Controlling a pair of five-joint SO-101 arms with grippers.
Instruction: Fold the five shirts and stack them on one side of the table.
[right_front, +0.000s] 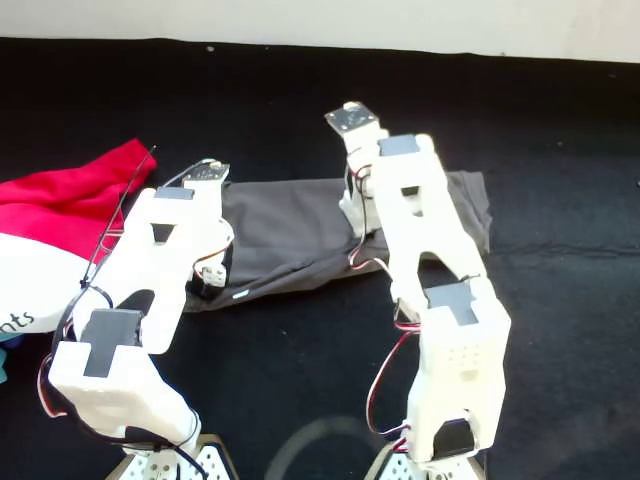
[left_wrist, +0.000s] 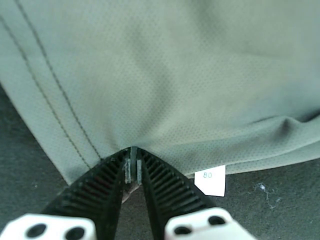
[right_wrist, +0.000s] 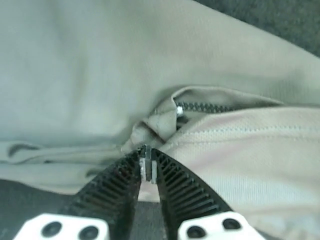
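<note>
Red shirt (right_front: 75, 195) and white shirt (right_front: 35, 275) sat heaped at left end of black table (right_front: 560, 330). Both arms blocked bits of grey shirt (right_front: 290, 230) mid-table. It lay flattish and wrinkly, white tag (left_wrist: 210, 181) at hem. Left gripper (left_wrist: 133, 170) pinched stitched hem, right gripper (right_wrist: 148, 167) pinched bunched fabric by zipper (right_wrist: 205, 106).

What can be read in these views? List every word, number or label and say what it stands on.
"80": on the small white tag at the grey shirt's edge, left wrist view.
Dark lettering on the white shirt, high view: cut off at the picture's edge, only the end "nts" readable.
No other text.
</note>
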